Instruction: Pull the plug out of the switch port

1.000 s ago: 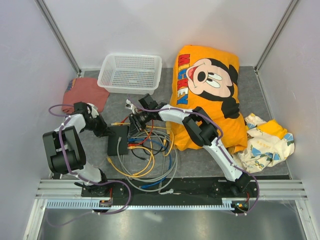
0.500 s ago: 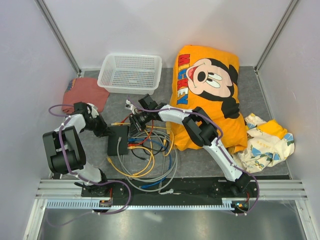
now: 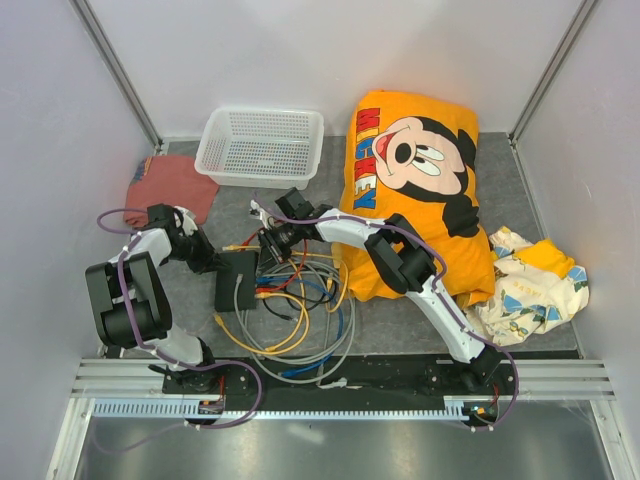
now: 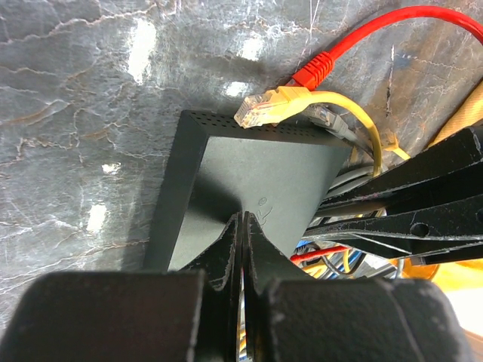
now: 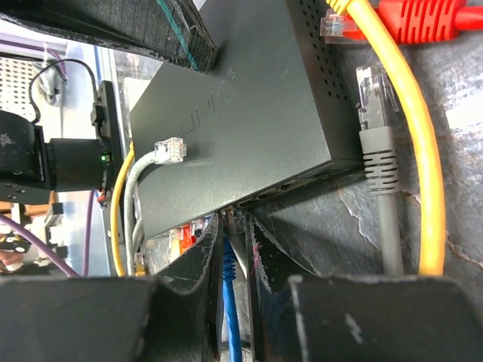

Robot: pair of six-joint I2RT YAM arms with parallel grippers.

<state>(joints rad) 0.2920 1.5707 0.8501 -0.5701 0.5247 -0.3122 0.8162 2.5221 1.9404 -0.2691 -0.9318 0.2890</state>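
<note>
The switch (image 3: 237, 278) is a flat black box on the mat, and it also shows in the left wrist view (image 4: 256, 166) and the right wrist view (image 5: 234, 128). My left gripper (image 4: 240, 219) is shut with nothing in it, its tips resting on the switch's top. My right gripper (image 5: 235, 222) is at the switch's port side, its fingers closed on the blue cable's plug (image 5: 229, 245), which sits in a port. From above the right gripper (image 3: 266, 243) is at the switch's far right corner.
Loose cables (image 3: 295, 320) coil to the right of the switch. Unplugged yellow (image 4: 264, 105), red (image 4: 313, 72) and grey (image 5: 375, 98) plugs lie by it. A white basket (image 3: 260, 145), a red cloth (image 3: 170, 185), an orange Mickey pillow (image 3: 415, 180) and a patterned cloth (image 3: 530, 280) lie around.
The right gripper has closed at the switch's corner. The left arm has not moved.
</note>
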